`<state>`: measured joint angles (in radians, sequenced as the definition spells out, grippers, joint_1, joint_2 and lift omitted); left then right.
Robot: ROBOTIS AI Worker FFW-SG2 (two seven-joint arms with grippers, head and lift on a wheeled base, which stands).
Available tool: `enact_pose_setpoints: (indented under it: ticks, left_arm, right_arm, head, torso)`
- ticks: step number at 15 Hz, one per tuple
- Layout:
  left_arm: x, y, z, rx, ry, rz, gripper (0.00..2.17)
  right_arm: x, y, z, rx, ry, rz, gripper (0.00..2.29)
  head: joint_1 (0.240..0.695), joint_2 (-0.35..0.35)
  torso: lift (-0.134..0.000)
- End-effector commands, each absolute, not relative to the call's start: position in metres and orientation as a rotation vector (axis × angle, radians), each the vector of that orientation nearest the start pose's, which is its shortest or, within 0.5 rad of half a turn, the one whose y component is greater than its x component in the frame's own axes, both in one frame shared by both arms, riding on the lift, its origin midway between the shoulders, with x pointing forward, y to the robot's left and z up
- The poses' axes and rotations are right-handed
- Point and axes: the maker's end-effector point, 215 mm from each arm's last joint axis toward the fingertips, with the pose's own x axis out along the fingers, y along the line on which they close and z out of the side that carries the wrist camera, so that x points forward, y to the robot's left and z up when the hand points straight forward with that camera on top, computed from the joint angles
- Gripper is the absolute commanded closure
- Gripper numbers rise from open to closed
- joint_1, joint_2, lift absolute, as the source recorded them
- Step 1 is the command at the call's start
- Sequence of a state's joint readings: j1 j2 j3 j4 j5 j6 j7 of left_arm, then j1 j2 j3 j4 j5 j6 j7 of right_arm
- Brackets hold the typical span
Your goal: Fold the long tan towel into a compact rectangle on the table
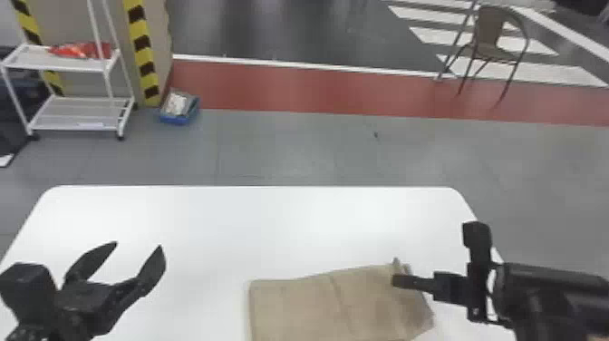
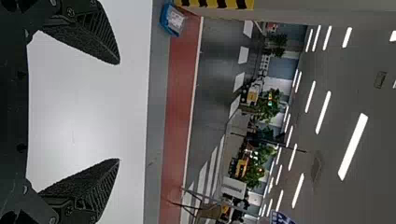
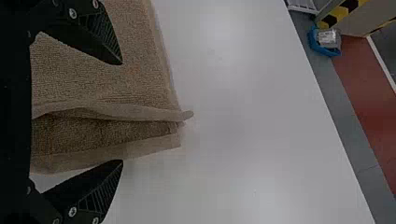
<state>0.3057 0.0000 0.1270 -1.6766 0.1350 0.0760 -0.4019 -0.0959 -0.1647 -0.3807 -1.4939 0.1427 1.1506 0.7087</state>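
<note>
Beyond the white table (image 1: pixel 217 226), grey floor (image 1: pixel 281 145) is crossed by a red strip (image 1: pixel 290 90). In the head view, the towel (image 1: pixel 299 308) is laid at the near side, right of centre, partly folded and cut off by the lower edge, so its long axis cannot be judged. Its right end is overhung by the right gripper (image 1: pixel 393 280), clearly the nearer one. The left gripper (image 1: pixel 137 245) is held well apart, left of the towel.

In the left wrist view, the jaws are seen spread, with nothing gripped.

In the right wrist view, the jaws are also parted and nothing is pinched. One finger is set over the towel, the other just past its layered end. Between them a loose hem (image 3: pixel 135 112) is aimed outward from the palm, so the layers could probably be caught crosswise, though the lower one might be missed.
</note>
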Motion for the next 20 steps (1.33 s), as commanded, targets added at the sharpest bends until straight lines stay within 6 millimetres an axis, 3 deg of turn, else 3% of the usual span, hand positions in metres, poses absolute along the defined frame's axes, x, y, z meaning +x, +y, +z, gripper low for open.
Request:
enact_pose_setpoints:
  ticks: [1,7,12,14,16,17,18,20]
  left_arm:
    - [0.474,0.218,-0.457,-0.165,0.238,-0.262,0.15]
    - [0.477,0.213,-0.463,-0.170,0.247,-0.268,0.15]
    - [0.479,0.216,-0.464,-0.171,0.248,-0.265,0.15]
    - [0.479,0.217,-0.464,-0.171,0.248,-0.264,0.15]
    - [0.480,0.217,-0.463,-0.171,0.247,-0.262,0.15]
    - [0.480,0.216,-0.463,-0.171,0.247,-0.264,0.15]
    - [0.480,0.216,-0.463,-0.171,0.247,-0.264,0.15]
    - [0.480,0.215,-0.463,-0.171,0.247,-0.264,0.15]
  right_arm:
    - [0.436,-0.374,-0.564,0.370,1.051,0.115,0.14]
    - [0.429,-0.380,-0.574,0.355,1.069,0.103,0.23]
    - [0.442,-0.378,-0.578,0.295,1.028,0.121,0.59]
    - [0.445,-0.378,-0.576,0.290,0.996,0.132,0.97]
    - [0.447,-0.378,-0.573,0.302,0.971,0.134,1.03]
    - [0.448,-0.379,-0.572,0.296,0.956,0.134,1.20]
    - [0.450,-0.380,-0.570,0.297,0.944,0.133,1.50]
    - [0.450,-0.385,-0.569,0.305,0.930,0.126,1.53]
  head:
    - [0.695,-0.185]
    - [0.695,-0.203]
    - [0.695,-0.200]
    - [0.695,-0.196]
    - [0.695,-0.192]
    - [0.695,-0.192]
    - [0.695,-0.192]
    - [0.695,-0.193]
  torso:
    - [0.000]
    - [0.000]
    - [0.000]
    - [0.000]
    - [0.000]
    - [0.000]
    - [0.000]
    - [0.000]
